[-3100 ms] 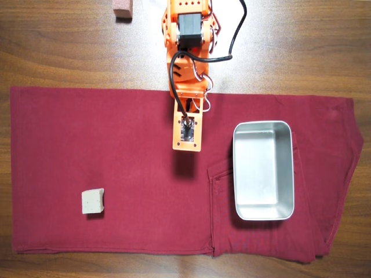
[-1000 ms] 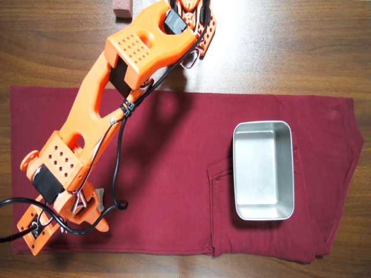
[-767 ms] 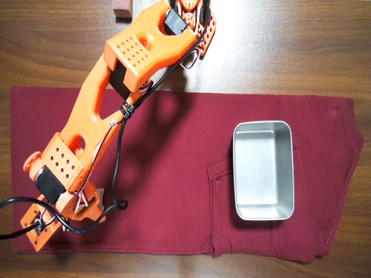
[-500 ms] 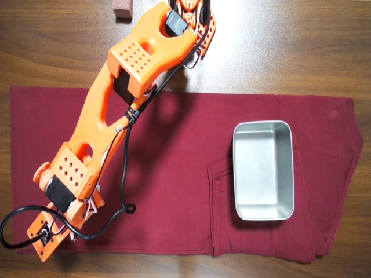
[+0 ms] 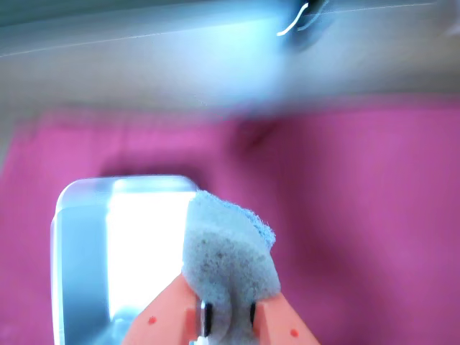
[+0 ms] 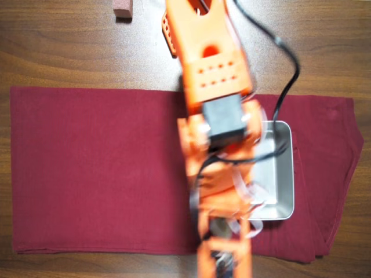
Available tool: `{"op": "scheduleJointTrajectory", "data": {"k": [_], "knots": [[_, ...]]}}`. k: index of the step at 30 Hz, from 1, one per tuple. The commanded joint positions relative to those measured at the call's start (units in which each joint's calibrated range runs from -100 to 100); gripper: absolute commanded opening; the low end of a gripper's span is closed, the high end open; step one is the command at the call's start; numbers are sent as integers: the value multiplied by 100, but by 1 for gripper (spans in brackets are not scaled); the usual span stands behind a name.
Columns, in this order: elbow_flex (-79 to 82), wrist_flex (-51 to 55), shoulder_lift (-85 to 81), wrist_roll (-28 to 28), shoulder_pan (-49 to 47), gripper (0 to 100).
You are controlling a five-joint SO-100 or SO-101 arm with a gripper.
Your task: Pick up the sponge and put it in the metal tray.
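In the wrist view my gripper is shut on the sponge, a beige-grey porous block that sticks out above the two orange fingers. The metal tray lies to the left of the sponge and below it, shiny and bright inside. In the overhead view the orange arm is motion-blurred and reaches down across the left side of the metal tray. The fingers and the sponge are lost in that blur.
A dark red cloth covers the wooden table under the tray. A pinkish-brown block sits at the table's top edge, left of the arm's base. A black cable loops to the arm's right.
The arm has swung from the cloth's lower left corner to the right, over the tray's left side. The sponge has left the cloth and rides in the gripper.
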Motion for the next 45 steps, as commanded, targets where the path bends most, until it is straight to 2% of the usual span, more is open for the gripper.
{"op": "scheduleJointTrajectory", "data": {"k": [1, 5, 8, 9, 10, 12, 16, 19, 22, 23, 24, 25, 26, 30, 33, 36, 41, 45], "knots": [[1472, -369, -982, -234, -1351, 0], [1955, -193, -1106, -591, -2301, 0], [2028, -461, -804, -654, -2426, 2], [2028, -627, -706, -679, -2340, 5], [2037, -793, -671, -762, -2244, 13], [2210, -996, -733, -747, -2196, 22], [2210, -802, -644, -581, -2224, 30], [2173, -783, -662, -581, -2263, 31], [2228, -1005, -715, -352, -2119, 31], [2273, -1152, -795, -313, -1965, 28], [2456, -1457, -964, -303, -1716, 20], [2783, -1955, -1212, -259, -1418, 7], [2956, -2203, -1408, -200, -1169, 0], [3967, -2305, -2553, 205, -382, 0], [5869, -2830, -4639, 479, 271, 0], [7007, -2812, -6077, 630, 1048, 0], [8182, -2176, -7533, 586, 1135, 0], [8882, -2701, -7843, 611, 1163, 0]]}}
